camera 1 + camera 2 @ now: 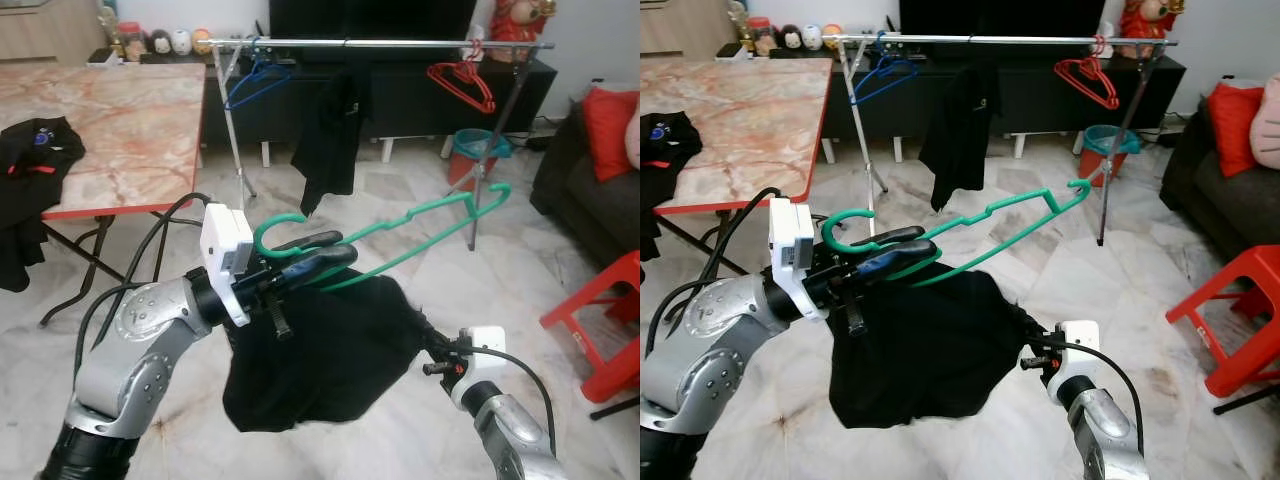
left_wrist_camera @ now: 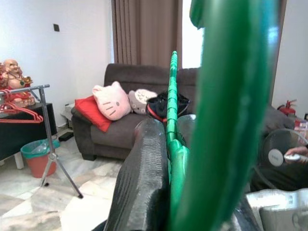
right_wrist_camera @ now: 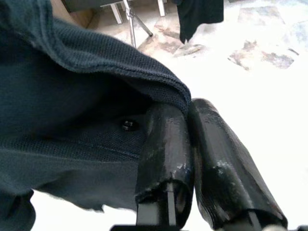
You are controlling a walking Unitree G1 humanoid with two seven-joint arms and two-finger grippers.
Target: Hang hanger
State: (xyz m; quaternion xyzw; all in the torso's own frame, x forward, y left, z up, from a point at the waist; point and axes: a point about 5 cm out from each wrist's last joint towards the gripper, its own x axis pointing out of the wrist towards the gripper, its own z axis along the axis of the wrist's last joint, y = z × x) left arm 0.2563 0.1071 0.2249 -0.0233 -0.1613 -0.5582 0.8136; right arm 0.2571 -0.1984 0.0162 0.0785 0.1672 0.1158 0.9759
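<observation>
A green hanger (image 1: 420, 215) is held out level in front of me, hook pointing left. My left gripper (image 1: 325, 255) is shut on it just below the hook; in the left wrist view the green hanger (image 2: 173, 144) runs along one black finger (image 2: 142, 183). A black garment (image 1: 320, 350) droops under the hanger. Lower right, my right gripper (image 3: 188, 108) is shut on the garment's hem (image 3: 120, 67), fingers pinched together. The silver clothes rail (image 1: 380, 43) stands farther off across the room, above and beyond the hanger.
On the rail hang a blue hanger (image 1: 255, 85), a black shirt (image 1: 330, 130) and red hangers (image 1: 462, 82). A marble table (image 1: 110, 130) with dark clothes is at left. A red stool (image 1: 610, 310), dark sofa (image 1: 590, 170) and teal bin (image 1: 475, 150) are at right.
</observation>
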